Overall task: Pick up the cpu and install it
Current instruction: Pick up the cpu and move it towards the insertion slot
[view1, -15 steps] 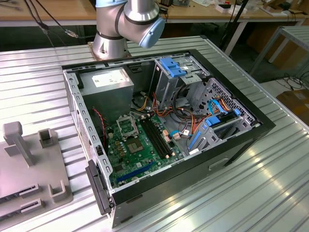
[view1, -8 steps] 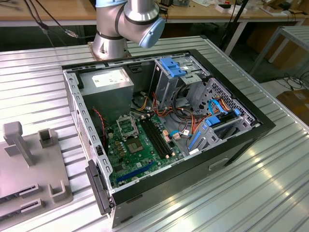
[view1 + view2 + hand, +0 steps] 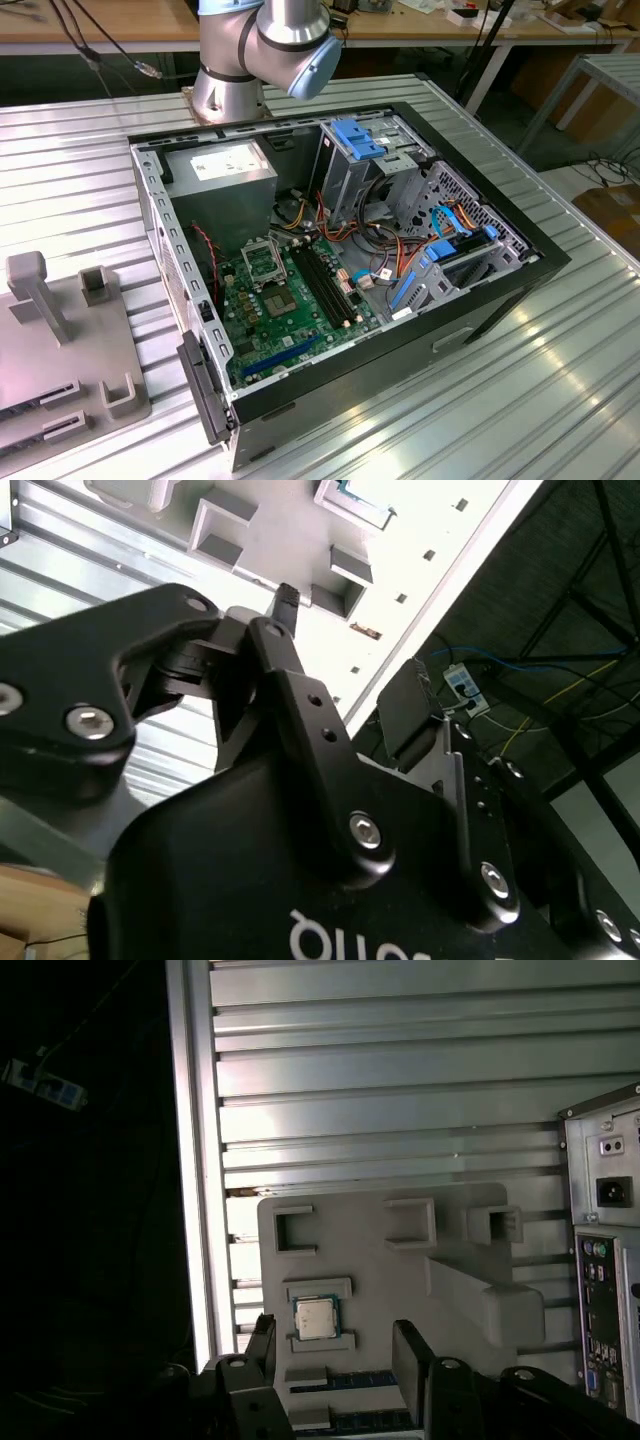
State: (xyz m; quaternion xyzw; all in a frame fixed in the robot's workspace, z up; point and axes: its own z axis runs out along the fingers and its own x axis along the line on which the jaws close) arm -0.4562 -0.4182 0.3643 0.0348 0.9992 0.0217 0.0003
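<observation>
I have the open black metal computer case [image 3: 350, 250] well off to the pincer's side, and the install is not yet begun. Over the flat grey plastic fixture plate [image 3: 400, 1222] my black two-fingered pincer [image 3: 336, 1352] hangs partly open, holding nothing. The small square silver-topped cpu [image 3: 315, 1317] lies in its bracket just beyond the tips, between them, untouched

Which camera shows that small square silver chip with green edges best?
The first wrist view: the small square silver chip lies plainly in its grey holder plate. The exterior view and second wrist view show parts of that plate.
</observation>
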